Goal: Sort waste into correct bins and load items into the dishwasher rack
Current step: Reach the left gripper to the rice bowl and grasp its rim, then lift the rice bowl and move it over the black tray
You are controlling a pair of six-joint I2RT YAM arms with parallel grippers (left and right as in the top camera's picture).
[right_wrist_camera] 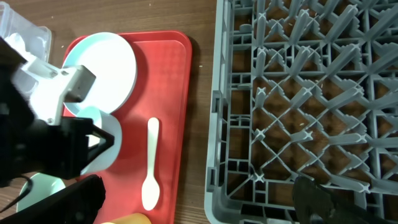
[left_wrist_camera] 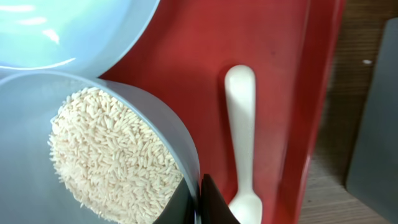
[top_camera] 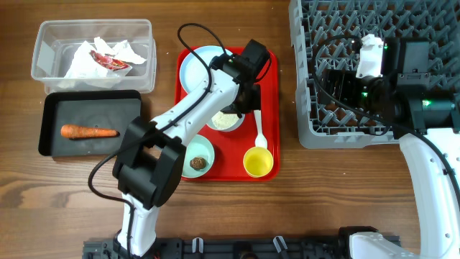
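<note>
My left hand (left_wrist_camera: 200, 200) is clenched on the rim of the bowl (left_wrist_camera: 25, 174) that holds the rice (left_wrist_camera: 112, 155). The bowl is held just above the red tray (left_wrist_camera: 186, 56), touching the plate (left_wrist_camera: 68, 25) and near the spoon (left_wrist_camera: 241, 124). My right hand (top_camera: 338, 90) hangs wide open over the rack (top_camera: 305, 43). The carrot (top_camera: 88, 132) lies in the black tray (top_camera: 50, 108); the napkin (top_camera: 129, 52) and wrapper (top_camera: 108, 61) sit in the clear tub (top_camera: 39, 68). A second bowl (top_camera: 207, 151) with a brown lump (top_camera: 199, 164) and the yellow cup (top_camera: 258, 161) stand at the tray's near edge.

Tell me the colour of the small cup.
The cup is yellow, best seen in the overhead view.
</note>
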